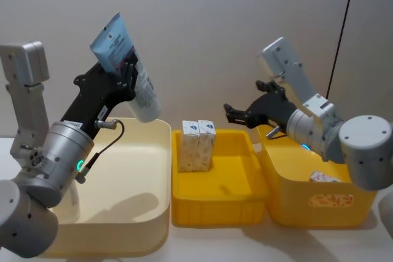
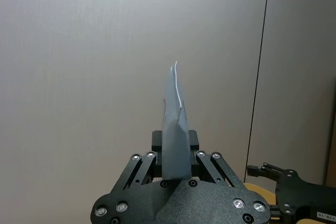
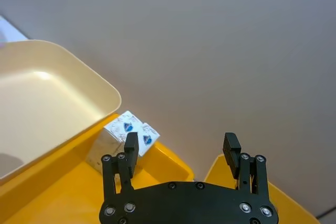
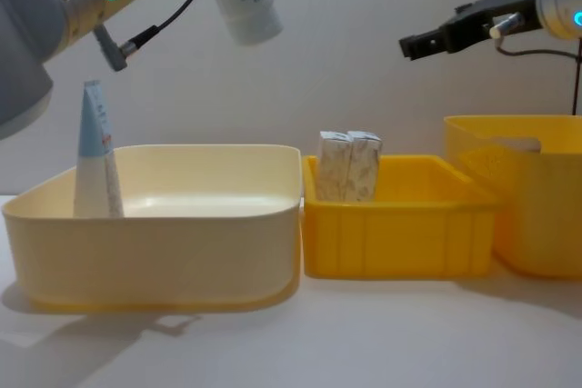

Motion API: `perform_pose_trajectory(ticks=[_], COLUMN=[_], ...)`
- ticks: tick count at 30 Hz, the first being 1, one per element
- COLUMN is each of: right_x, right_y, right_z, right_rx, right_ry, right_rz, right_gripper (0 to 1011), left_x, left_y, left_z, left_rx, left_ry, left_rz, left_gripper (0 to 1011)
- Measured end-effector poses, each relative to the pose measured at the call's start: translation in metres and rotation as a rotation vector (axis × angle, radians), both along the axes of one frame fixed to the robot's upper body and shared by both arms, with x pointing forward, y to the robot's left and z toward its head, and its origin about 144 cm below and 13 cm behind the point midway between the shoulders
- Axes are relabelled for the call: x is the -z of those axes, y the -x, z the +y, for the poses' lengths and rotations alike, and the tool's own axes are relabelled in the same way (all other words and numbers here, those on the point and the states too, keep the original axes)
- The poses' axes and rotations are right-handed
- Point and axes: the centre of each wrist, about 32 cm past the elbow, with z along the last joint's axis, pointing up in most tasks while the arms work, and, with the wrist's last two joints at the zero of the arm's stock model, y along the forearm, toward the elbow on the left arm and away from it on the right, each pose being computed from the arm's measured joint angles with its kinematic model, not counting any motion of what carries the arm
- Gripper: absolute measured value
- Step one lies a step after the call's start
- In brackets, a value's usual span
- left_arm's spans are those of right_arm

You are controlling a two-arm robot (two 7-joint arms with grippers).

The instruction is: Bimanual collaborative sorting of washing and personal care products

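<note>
Closest to the head camera is the left arm, rising from the lower left corner to carry the left gripper (image 1: 127, 69) high above the cream tub (image 1: 123, 176). Its fingers are clamped across the upper body of a blue-and-white tube (image 1: 142, 93). The tube's long axis is tilted, with the flat crimped end up and toward the robot's left and the white cap down and toward its right, hanging over the tub's far right part. The left wrist view sees the tube edge-on, pinched squarely between the fingers. The right gripper (image 1: 230, 115) hovers above the gap between the middle yellow bin (image 1: 236, 179) and the right yellow bin (image 1: 282, 151), its fingers spread wide and holding nothing. They point toward the cap at roughly the same height but well apart from it. A handover would need the cap end brought across, and the air between the two grippers is clear, with only the two upright cartons (image 1: 196, 145) standing low beneath that path. Straight down is the other likely route. The tub floor below is mostly bare, with a second tube (image 4: 95, 152) standing cap-down against its left wall, well away from the drop line. Another carton (image 1: 324, 177) lies in the right bin. All three containers sit side by side on the tabletop (image 4: 364, 333).
</note>
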Motion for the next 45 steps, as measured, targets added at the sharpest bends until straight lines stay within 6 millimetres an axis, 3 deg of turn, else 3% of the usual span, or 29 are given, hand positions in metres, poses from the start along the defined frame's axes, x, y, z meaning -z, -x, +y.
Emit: perform_pose_trajectory(ticks=[15,27,45], right_x=[-0.002,-0.019,-0.034], right_y=[-0.011,-0.031,-0.046], right_z=[0.013,0.028,0.047], right_rx=[-0.224,-0.423,-0.531], right_ry=[0.193,0.325,0.269], right_rz=[-0.030,0.023,0.064], right_gripper=[1001,1001,1001], left_x=[0.001,0.003,0.005], left_y=[0.007,0.011,0.013], left_z=[0.004,0.007,0.008], left_rx=[-0.014,-0.021,-0.027], left_ry=[-0.017,-0.023,-0.026], left_rz=[-0.005,-0.003,0.005], left_gripper=[264,262,264])
